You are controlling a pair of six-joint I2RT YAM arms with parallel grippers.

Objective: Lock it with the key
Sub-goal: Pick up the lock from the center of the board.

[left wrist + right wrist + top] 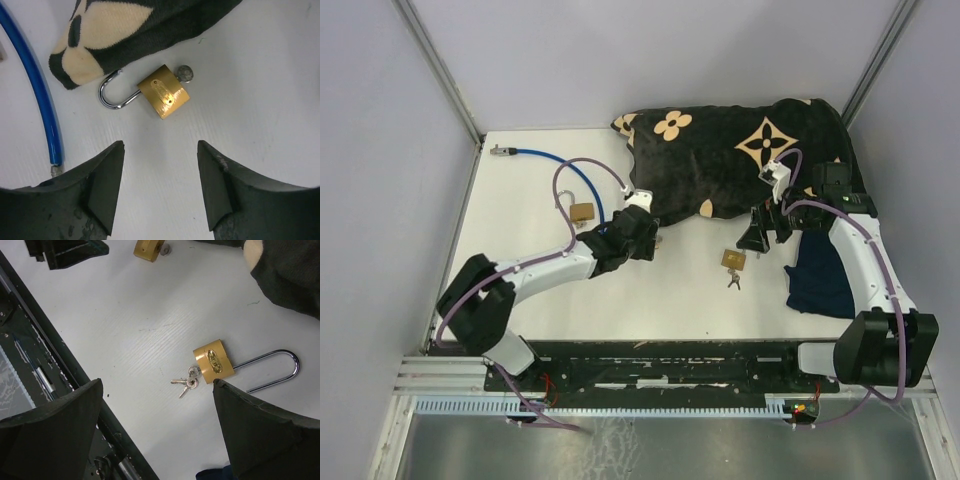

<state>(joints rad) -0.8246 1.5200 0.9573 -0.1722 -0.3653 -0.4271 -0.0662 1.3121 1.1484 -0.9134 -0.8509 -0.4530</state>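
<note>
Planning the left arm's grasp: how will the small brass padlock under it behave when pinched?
The small brass padlock looks solid metal: probably rigid and dense. Lying flat, it should slide, not roll. Its open shackle may swivel.

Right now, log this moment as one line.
left gripper: open, empty, hovering short of small brass padlock, shackle open | right gripper: open, empty, near long-shackle padlock with keys | locking: not done

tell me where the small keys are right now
The small keys lie on the white table, right of centre in the top view. They sit at the near end of a brass padlock, close to the open right gripper.
</note>
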